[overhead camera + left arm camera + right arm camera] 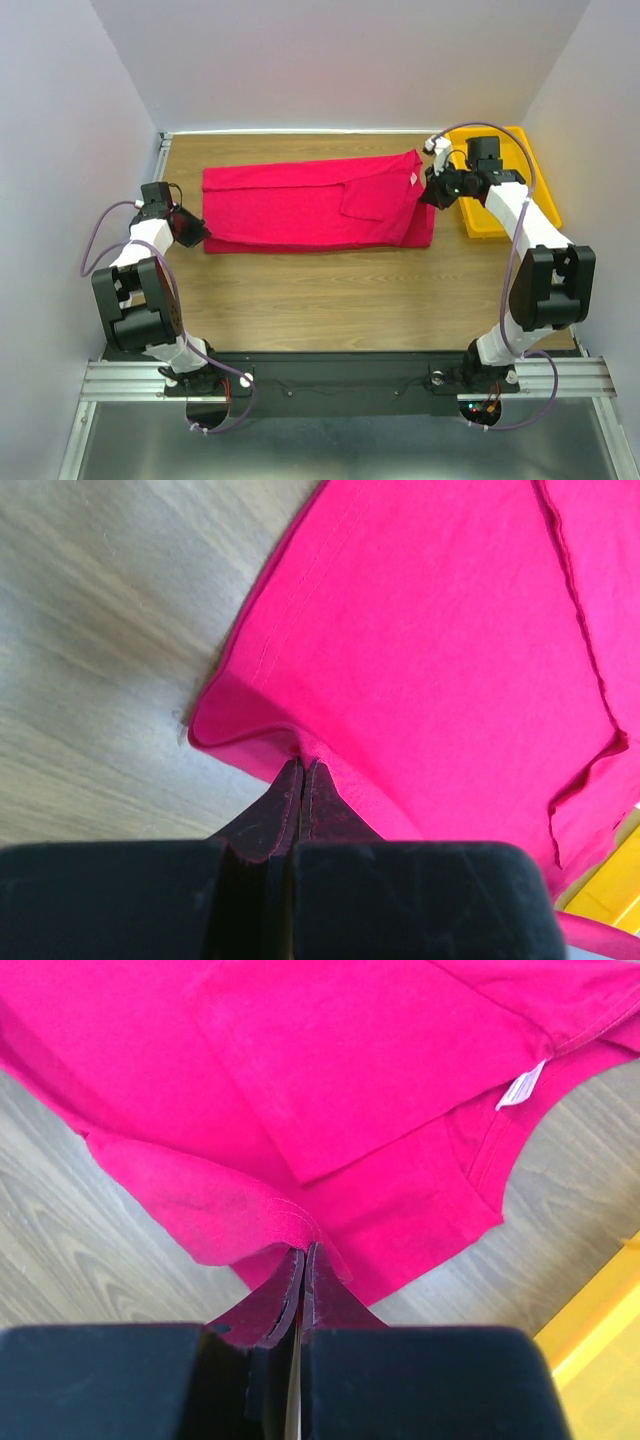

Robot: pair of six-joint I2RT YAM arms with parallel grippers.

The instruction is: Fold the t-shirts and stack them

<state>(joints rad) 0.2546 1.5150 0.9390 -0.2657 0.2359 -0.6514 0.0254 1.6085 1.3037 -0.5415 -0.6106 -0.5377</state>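
Observation:
One crimson-pink t-shirt (310,205) lies folded lengthwise across the far half of the wooden table, its white neck label (411,179) at the right end. My left gripper (196,232) is shut on the t-shirt's lower left corner; the left wrist view shows the cloth (440,650) pinched at the fingertips (303,770). At the t-shirt's right end my right gripper (432,194) is also shut on fabric, and the right wrist view shows a hemmed fold (250,1210) caught between the fingertips (303,1255), with the label (522,1086) beyond.
A yellow plastic tray (530,190) stands at the back right, partly under my right arm. Its edge shows at the right of the right wrist view (600,1330). Bare wood table (330,295) lies between the t-shirt and the arm bases.

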